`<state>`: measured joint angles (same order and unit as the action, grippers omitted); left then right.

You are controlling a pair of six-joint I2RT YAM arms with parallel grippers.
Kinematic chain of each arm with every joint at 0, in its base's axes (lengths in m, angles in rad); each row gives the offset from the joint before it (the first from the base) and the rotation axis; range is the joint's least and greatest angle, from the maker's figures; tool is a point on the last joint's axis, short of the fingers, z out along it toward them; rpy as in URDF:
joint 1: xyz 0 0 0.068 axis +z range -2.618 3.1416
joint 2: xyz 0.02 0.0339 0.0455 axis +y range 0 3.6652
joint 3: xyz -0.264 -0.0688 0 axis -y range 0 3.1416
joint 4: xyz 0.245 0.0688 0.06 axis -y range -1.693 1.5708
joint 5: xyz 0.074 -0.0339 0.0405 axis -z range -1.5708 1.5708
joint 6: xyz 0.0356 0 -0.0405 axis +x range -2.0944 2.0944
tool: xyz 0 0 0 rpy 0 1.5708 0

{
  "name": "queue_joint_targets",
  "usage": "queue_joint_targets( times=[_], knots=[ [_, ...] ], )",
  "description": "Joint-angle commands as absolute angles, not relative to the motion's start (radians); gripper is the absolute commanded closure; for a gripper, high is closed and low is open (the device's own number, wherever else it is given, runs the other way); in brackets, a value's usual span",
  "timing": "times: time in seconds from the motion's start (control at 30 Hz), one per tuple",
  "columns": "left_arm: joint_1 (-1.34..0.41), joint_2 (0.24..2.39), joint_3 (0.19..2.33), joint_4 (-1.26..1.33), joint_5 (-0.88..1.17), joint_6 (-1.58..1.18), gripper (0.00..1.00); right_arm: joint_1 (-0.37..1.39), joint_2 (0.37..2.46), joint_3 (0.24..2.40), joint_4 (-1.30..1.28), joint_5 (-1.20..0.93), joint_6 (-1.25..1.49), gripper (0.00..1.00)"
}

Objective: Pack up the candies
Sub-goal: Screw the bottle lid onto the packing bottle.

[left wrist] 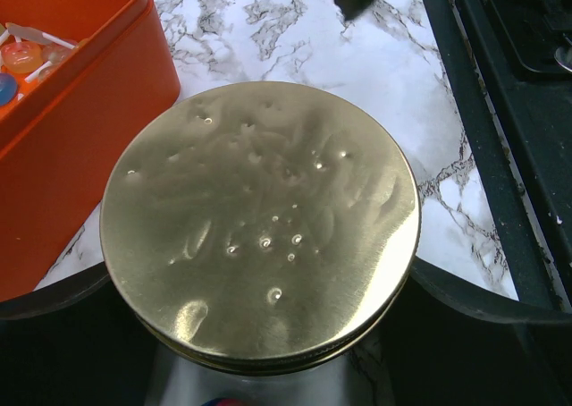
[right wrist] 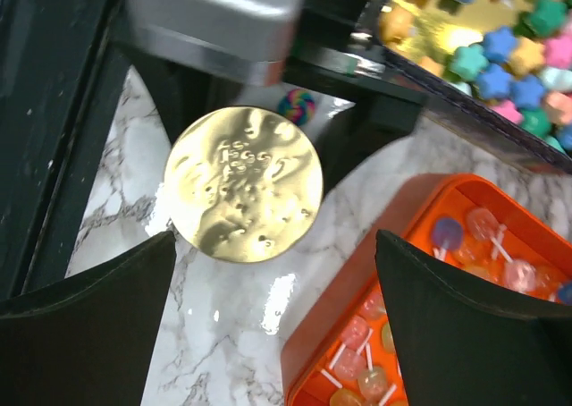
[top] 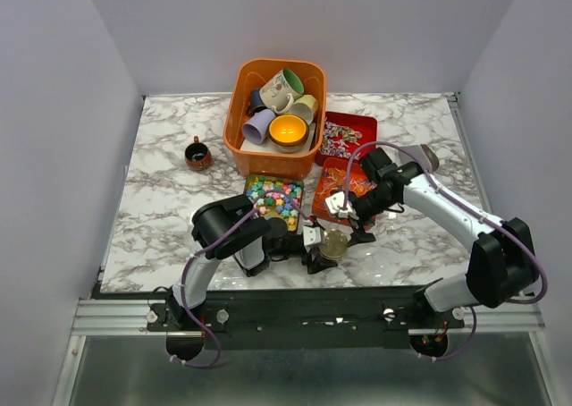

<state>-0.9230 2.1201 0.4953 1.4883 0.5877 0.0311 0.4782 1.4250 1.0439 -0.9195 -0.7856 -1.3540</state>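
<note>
A jar with a gold lid [top: 334, 242] [left wrist: 259, 223] [right wrist: 243, 184] stands on the marble near the front edge. My left gripper [top: 323, 250] is shut on the jar below the lid, one dark finger [left wrist: 487, 299] on each side. My right gripper [top: 350, 223] [right wrist: 275, 272] hangs open just beside the lid, nothing between its fingers [right wrist: 89, 325]. Star-shaped multicolour candies [top: 275, 198] [right wrist: 500, 57] fill a dark tray. Orange-red candies [top: 347, 181] [right wrist: 465, 245] [left wrist: 22, 57] with pale sticks lie in an orange tray [left wrist: 80, 147]. Speckled candies [top: 344, 138] fill a red tray behind.
An orange basket [top: 268, 158] holding several mugs [top: 281, 88] stands at the back centre. A small brown mug [top: 197, 154] sits alone at the left. The black rail [top: 304, 303] runs along the near table edge, close to the jar.
</note>
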Motion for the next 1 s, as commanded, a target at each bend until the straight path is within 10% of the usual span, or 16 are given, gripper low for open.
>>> queue_joint_targets(
  times=[0.0,0.97],
  knots=[
    [-0.923,2.151,0.465,1.437,0.542,0.044,1.0,0.495,1.511,1.064,-1.084,-0.844,-1.672,0.02],
    [-0.92,2.155,0.469,1.442,0.54,0.04,1.0,0.575,1.628,1.037,-1.008,-0.792,-1.556,0.08]
  ],
)
